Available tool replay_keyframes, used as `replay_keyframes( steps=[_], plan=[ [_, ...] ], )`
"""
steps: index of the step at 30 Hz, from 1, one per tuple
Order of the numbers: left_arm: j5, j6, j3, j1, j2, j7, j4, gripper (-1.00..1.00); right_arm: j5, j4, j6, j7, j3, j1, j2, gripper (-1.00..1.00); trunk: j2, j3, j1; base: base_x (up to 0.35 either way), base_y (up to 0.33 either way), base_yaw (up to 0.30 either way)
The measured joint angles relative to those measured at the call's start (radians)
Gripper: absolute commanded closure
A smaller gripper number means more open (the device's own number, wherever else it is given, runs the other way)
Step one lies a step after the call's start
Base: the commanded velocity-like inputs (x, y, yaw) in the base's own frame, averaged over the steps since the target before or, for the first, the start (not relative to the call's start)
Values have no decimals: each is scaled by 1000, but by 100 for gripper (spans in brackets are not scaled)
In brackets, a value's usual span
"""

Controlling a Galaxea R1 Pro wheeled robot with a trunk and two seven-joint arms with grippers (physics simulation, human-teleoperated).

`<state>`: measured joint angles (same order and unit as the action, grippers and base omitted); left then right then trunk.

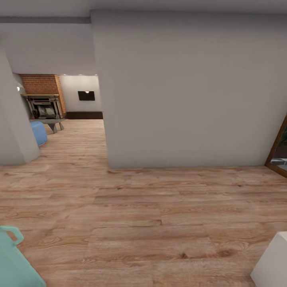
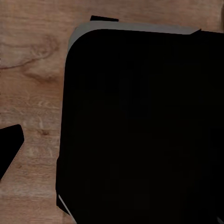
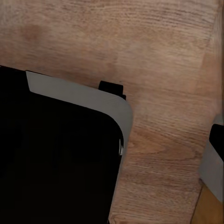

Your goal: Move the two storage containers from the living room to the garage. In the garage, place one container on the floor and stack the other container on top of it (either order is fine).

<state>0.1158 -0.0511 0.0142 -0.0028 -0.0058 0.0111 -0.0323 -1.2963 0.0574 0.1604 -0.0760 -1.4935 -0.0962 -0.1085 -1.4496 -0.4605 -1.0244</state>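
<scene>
Floor: light wood planks (image 1: 143, 223) run under me and on through a doorway ahead-left.
Wall: a plain grey wall (image 1: 187, 91) stands straight ahead.
Far room: a brick fireplace (image 1: 43, 99) and a blue seat (image 1: 38, 132) sit past the opening.
Near edges: a teal object (image 1: 14, 259) at my lower left, a white block (image 1: 273, 263) at my lower right.
Wrist views: my dark base (image 2: 140, 126) over the planks.
My jaws: I cannot tell how either pair stands.
Containers: I cannot place them from here.

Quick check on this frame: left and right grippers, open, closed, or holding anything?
Left gripper: cannot be told; its wrist view shows a black body over the wood-plank floor.
Right gripper: cannot be told; same there, no fingers visible.
</scene>
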Motion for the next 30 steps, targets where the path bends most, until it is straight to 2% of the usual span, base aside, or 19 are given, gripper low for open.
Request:
replay_keyframes(
  steps=[3, 6, 7, 10, 14, 20, 27, 30],
  plan=[
    [0, 0, 0, 0, 0, 0, 0, -100, -1, -10, -8, 15, 0, 0, 5, -100, 0, 0, 0, 322, 0, 0],
    [0, 0, 0, 0, 0, 0, 0, -100, -4, -30, -62, 78, 5, 0, 10, -100, 0, 0, 0, 322, 0, 0],
    [0, 0, 0, 0, 0, 0, 0, -100, -10, -38, -115, 132, 9, 0, 12, -100, 0, 0, 0, 322, 0, 0],
    [0, 0, -1, 0, 0, 0, 0, -100, -11, -40, -135, 156, 10, 0, 12, -100, 0, 0, 0, 322, 0, 0],
    [0, 0, 0, 0, 0, 0, 0, -100, -12, -40, -126, 160, 10, 0, 12, -100, 0, 0, 0, 322, 0, 0],
    [0, 0, 0, 0, 0, 0, 0, -100, -14, -37, -36, 154, 7, 0, 13, -100, 0, 0, 0, 322, 0, 0],
    [0, 0, 0, 0, 0, 0, 0, -100, -14, -37, -27, 153, 7, 0, 13, -100, 0, 0, 0, 322, 0, 14],
    [0, 0, 0, 0, 0, 0, 0, -100, -14, -37, -26, 152, 6, 0, 13, -100, 0, 0, 0, 322, 0, 188]
  ],
)
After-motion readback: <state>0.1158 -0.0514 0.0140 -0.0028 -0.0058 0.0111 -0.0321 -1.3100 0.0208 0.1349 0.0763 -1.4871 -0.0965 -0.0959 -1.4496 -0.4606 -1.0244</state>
